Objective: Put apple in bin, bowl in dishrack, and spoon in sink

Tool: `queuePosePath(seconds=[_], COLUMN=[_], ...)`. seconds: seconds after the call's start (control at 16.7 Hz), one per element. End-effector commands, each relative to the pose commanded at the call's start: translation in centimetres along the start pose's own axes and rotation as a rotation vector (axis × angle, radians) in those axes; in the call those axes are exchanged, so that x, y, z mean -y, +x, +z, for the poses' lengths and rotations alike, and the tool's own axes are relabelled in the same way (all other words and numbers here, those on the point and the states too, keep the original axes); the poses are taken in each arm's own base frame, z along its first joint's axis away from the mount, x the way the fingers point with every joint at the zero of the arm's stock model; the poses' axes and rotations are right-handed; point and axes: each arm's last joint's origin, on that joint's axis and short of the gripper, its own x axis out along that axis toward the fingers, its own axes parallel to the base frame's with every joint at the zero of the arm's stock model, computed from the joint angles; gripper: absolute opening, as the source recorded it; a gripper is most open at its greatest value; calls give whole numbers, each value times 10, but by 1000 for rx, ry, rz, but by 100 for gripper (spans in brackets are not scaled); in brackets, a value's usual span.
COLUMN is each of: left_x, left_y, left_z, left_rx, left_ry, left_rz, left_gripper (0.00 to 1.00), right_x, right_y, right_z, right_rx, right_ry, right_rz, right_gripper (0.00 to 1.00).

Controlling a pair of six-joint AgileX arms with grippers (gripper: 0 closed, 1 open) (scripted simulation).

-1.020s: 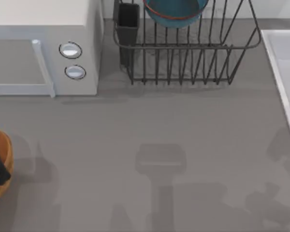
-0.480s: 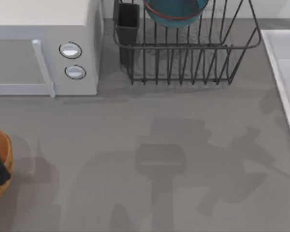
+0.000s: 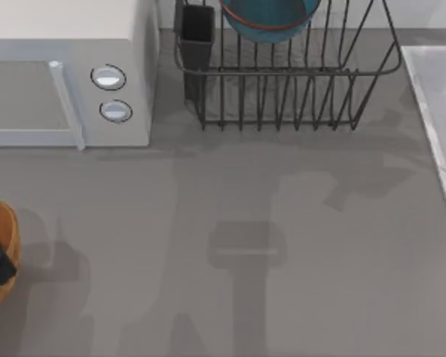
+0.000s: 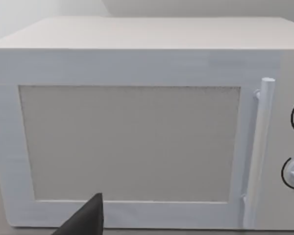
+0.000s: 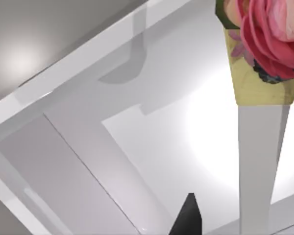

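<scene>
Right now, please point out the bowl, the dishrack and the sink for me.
bowl point(image 3: 267, 18): top view, blue inside.
dishrack point(image 3: 282, 72): top view, front rail of the wire rack.
sink point(image 3: 424, 97): top view, raised pale rim.

You're looking at a rendered kitchen: a grey counter point(image 3: 282, 223) carries a white microwave point(image 3: 67, 74) with two round knobs, a dark wire dishrack point(image 3: 282, 89) holding a blue bowl point(image 3: 267, 18), and a pale sink point(image 3: 438, 111) along the right edge.
</scene>
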Motion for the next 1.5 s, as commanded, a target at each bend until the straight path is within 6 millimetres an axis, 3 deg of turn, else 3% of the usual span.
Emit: queuePosePath(seconds=[0.18, 0.42, 1.08, 1.5], left_x=[0, 0, 0, 0], left_y=[0, 0, 0, 0], left_z=[0, 0, 0, 0], left_rx=[0, 0, 0, 0], left_ry=[0, 0, 0, 0], left_rz=[0, 0, 0, 0], left_gripper=[100, 100, 100, 100], right_x=[26, 44, 48, 50], right_y=[13, 27, 34, 74], right_z=[4, 4, 7, 4], right_rx=[14, 31, 42, 29], right_ry=[11, 28, 28, 33], right_rz=[-25, -54, -73, -48], right_gripper=[0, 0, 0, 0])
